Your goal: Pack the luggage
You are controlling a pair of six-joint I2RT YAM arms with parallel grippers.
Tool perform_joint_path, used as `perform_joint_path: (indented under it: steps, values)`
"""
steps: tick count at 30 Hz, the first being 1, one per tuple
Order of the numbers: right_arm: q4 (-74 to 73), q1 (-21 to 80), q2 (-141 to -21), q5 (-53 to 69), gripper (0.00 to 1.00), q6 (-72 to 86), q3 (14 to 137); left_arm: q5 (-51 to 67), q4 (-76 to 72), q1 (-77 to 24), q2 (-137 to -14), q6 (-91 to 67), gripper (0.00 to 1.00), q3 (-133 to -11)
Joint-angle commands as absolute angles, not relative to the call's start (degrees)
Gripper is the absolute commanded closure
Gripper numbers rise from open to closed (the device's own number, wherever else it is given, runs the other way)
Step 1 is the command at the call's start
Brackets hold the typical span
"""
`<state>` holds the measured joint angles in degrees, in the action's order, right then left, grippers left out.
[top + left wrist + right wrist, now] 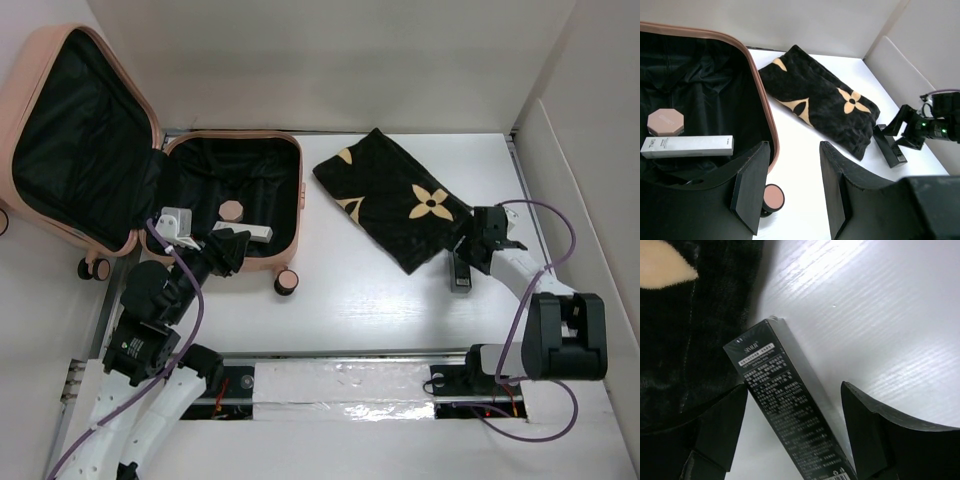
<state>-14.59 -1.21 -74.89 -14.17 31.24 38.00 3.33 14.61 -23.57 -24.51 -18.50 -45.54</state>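
Finds the luggage [297, 200] lying open at the far left of the table [350, 300], with its lid [80, 130] tipped back to the left and its black-lined lower half facing up. Holds in that half a round pink compact [231, 210] and, just beside it, a long white box [258, 233]. Places the left gripper [228, 250] right over the near rim of the luggage, just left of a caster wheel [287, 283]. Seen from the left wrist, shows that gripper [792, 165] moderately parted and gripping nothing, with the salmon rim curving past its left finger [750, 195] and the wheel [772, 197] peeking out low in the gap. Puts the right gripper [465, 258] well apart from the luggage, over on the right side of the table, beyond a black cloth with gold flower prints [395, 205]. Shows its fingers [875, 430] spread wide on either side of a slim black box [785, 415] lying flat on the table, far end just beside the cloth's edge, and not clamped on it. Cannot tell whether the left-hand finger in that view brushes the box. Leaves cloth and black box both outside the luggage, on bare table to its right.
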Motion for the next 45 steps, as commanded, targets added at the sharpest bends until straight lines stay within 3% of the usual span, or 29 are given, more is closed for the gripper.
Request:
perform_joint_path:
  steps: [1,5,10,12,18,23,28,35,38,39,41,42,45]
  values:
    - [-17.48,-1.93,-78.74,-8.71,0.24,26.55,41.74,3.08,12.75,-24.26,-23.38,-18.46,0.59,-46.58]
    - [-16.88,-0.53,-80.51,-8.35,0.29,26.02,41.49,2.72,12.92,-24.96,-23.12,-18.46,0.59,-46.58]
    - [-17.75,-1.31,-78.58,-8.61,0.47,26.45,39.99,2.02,13.1,-25.58,-22.59,-18.28,0.59,-46.84]
    - [-18.02,-2.01,-77.0,-8.44,0.58,27.41,39.29,2.11,13.01,-26.1,-22.06,-18.37,0.59,-46.67]
    - [-22.31,0.52,-61.54,-8.27,0.62,28.39,39.81,2.11,12.92,-26.1,-22.41,-18.28,0.59,-46.67]
    - [-18.13,9.12,-55.81,3.64,0.62,31.45,45.16,2.37,12.83,-26.1,-23.11,-18.37,0.59,-46.5]
    - [-6.69,32.13,-70.02,5.81,0.62,33.05,57.71,1.67,12.66,-26.1,-23.91,-18.89,0.59,-46.32]
    - [0.97,46.39,-102.58,10.02,0.61,30.94,90.22,-1.39,12.3,-26.1,-23.73,-19.86,0.63,-45.53]
    - [-3.24,48.16,-118.92,13.16,0.57,30.94,110.16,-2.46,12.13,-26.1,-23.82,-20.04,0.65,-45.18]
    - [-5.08,48.16,-122.83,15.01,0.44,31.72,115.26,-2.63,11.95,-25.49,-23.91,-20.13,0.67,-45.0]
    - [-5.71,48.16,-129.61,19.39,0.32,33.56,127.98,-2.99,11.95,-25.49,-24.43,-20.04,0.69,-45.0]
    - [-5.45,47.64,-133.73,20.73,0.21,35.31,130.58,-3.08,12.13,-25.49,-24.52,-20.04,0.72,-45.0]
    - [1.03,44.39,-130.72,24.17,0.09,37.79,126.42,-3.6,11.95,-25.49,-25.4,-19.86,0.78,-44.74]
